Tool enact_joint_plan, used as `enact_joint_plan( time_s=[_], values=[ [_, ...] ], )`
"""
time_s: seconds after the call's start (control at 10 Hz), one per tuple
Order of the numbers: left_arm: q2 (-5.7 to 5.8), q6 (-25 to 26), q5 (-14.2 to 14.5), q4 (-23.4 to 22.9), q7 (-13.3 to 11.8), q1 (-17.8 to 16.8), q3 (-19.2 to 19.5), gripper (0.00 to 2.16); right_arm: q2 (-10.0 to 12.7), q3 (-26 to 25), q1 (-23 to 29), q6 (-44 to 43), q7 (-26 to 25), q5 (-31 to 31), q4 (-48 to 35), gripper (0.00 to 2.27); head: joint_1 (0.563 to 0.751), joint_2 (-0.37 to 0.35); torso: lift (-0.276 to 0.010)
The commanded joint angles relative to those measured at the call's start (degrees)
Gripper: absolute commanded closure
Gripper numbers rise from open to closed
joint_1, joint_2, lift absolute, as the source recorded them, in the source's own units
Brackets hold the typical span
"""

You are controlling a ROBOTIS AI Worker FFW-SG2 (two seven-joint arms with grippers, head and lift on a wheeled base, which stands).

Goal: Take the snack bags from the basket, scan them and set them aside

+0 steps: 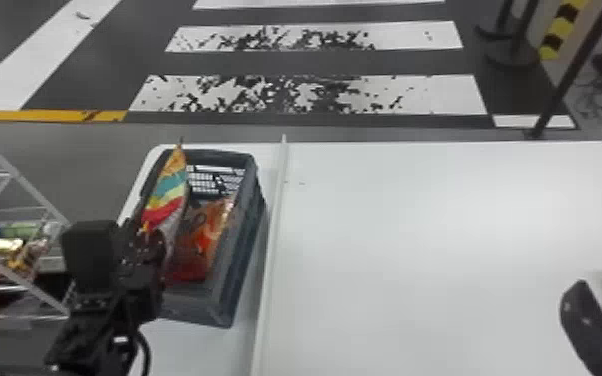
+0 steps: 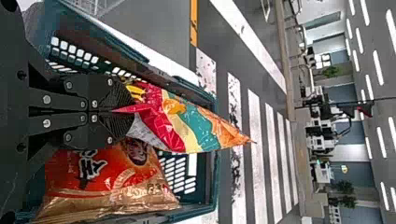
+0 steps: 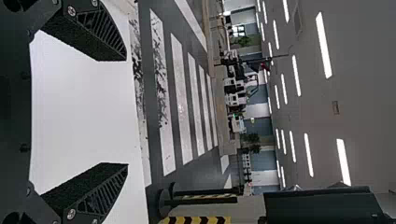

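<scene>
Clenching one end of a multicoloured striped snack bag (image 1: 167, 192), the black fingers of the left gripper (image 1: 145, 237) are at the mouth of a dark blue-green plastic basket (image 1: 222, 158) holding a red-orange snack bag (image 1: 202, 245). The basket stands on a white table (image 1: 415, 240), white-striped grey floor (image 1: 315, 63) beyond; the right gripper (image 1: 587, 320) gapes wide above the tabletop.

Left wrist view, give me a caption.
Black tool pinching a striped, multicoloured snack bag at a teal plastic basket.
</scene>
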Motion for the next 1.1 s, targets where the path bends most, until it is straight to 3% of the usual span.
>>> enact_joint_plan(
  time_s=[0.0, 0.3, 0.7, 0.8, 0.9, 1.0],
  values=[
    [0.07, -4.6, 0.0, -0.2, 0.7, 0.7, -0.4, 2.01, 0.1, 0.0, 0.0, -0.1, 0.1, 0.0, 0.0, 0.12, 0.695, 0.112, -0.075],
    [-0.01, -11.6, -0.5, -0.8, 1.1, 2.0, -1.0, 2.01, 0.5, -0.1, 0.0, 0.1, 0.1, -0.1, 0.2, 0.12, 0.695, 0.100, -0.075],
    [0.51, -15.7, -4.7, -9.4, 4.2, 6.1, -5.1, 2.01, 0.6, -0.1, -0.3, 0.1, 0.0, -0.1, 0.3, 0.12, 0.695, 0.081, -0.075],
    [1.39, -16.6, -10.6, -10.6, 2.8, 6.7, -8.7, 2.01, 0.6, -0.3, -0.4, 0.1, -0.1, -0.1, 0.3, 0.12, 0.695, 0.065, -0.075],
    [2.71, -22.0, -24.7, -9.4, 3.8, 6.7, -15.9, 2.01, 0.6, -0.8, -0.5, 0.1, -0.3, -0.4, 0.0, 0.12, 0.695, 0.029, -0.075],
    [3.76, -22.0, -33.0, -8.0, 3.3, 6.0, -20.7, 2.01, 0.6, -1.1, -0.5, 0.1, -0.3, -0.9, -0.2, 0.12, 0.695, -0.028, -0.075]
  ],
)
